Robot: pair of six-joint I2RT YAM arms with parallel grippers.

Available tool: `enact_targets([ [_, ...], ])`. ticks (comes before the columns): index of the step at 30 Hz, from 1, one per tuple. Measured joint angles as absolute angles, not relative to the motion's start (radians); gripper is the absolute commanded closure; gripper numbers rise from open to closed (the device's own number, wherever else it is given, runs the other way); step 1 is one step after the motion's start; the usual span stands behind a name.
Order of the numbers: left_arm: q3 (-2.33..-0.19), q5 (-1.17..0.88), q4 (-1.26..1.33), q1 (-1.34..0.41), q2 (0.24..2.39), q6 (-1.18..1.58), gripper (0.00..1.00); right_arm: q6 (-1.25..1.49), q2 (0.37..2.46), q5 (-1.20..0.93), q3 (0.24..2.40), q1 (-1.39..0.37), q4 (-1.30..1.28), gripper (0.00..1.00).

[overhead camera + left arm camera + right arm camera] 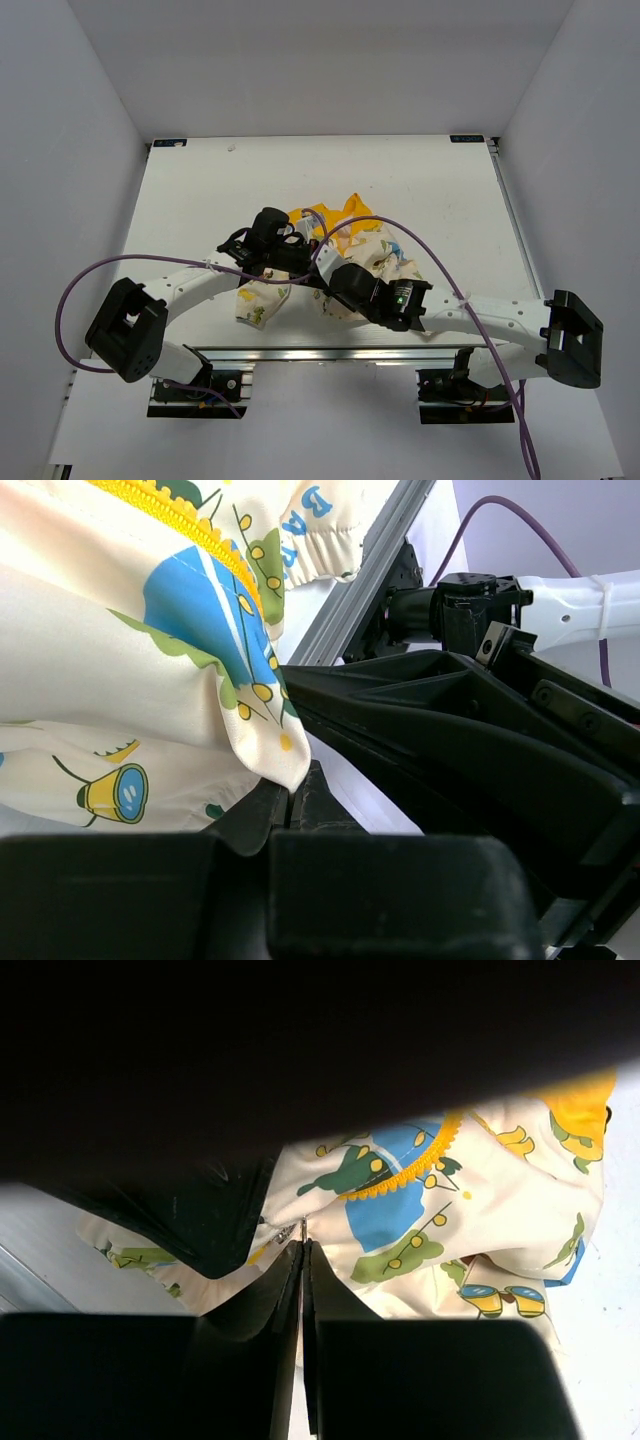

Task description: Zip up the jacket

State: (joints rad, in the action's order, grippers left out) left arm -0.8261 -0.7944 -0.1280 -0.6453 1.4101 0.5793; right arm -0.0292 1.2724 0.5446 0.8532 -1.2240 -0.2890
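Note:
The jacket [332, 215] lies bunched in the middle of the table, cream with cartoon prints and a yellow-orange hood at the far side. Both grippers meet over it. My left gripper [298, 247] is shut on a folded cream edge of the jacket [120, 680], just below its yellow zipper teeth [180, 520]; the jaws [290, 785] are pressed together. My right gripper [327, 272] is shut on the small metal zipper pull [303, 1228], with the jacket [480, 1220] and its yellow zipper strip [410, 1170] beyond the jaws [302, 1245].
The white table [190, 200] has white walls on three sides. An aluminium rail [330, 352] runs along the near edge, also in the left wrist view [360, 600]. The right arm's black body [480, 740] sits close beside my left gripper. Purple cables [440, 265] loop over both arms.

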Motion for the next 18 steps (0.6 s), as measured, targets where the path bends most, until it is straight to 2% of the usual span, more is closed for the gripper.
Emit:
enact_targets([
  [9, -0.828, -0.794, -0.136, -0.645, 1.41, 0.575, 1.0, -0.001, 1.273, 0.538, 0.839, -1.223, -0.281, 0.8],
  [13, -0.828, -0.794, -0.14, -0.646, 1.41, 0.572, 1.0, 0.006, 1.273, 0.537, 0.822, -1.221, -0.27, 0.86],
  [14, -0.828, -0.794, -0.14, -0.646, 1.41, 0.573, 1.0, 0.009, 1.273, 0.54, 0.82, -1.219, -0.267, 0.95],
  [15, -0.828, -0.794, -0.142, -0.645, 1.41, 0.573, 1.0, 0.012, 1.273, 0.546, 0.818, -1.218, -0.265, 0.99],
  [18, -0.83, -0.793, -0.149, -0.645, 1.41, 0.572, 1.0, 0.023, 1.269, 0.566, 0.812, -1.213, -0.251, 1.0],
])
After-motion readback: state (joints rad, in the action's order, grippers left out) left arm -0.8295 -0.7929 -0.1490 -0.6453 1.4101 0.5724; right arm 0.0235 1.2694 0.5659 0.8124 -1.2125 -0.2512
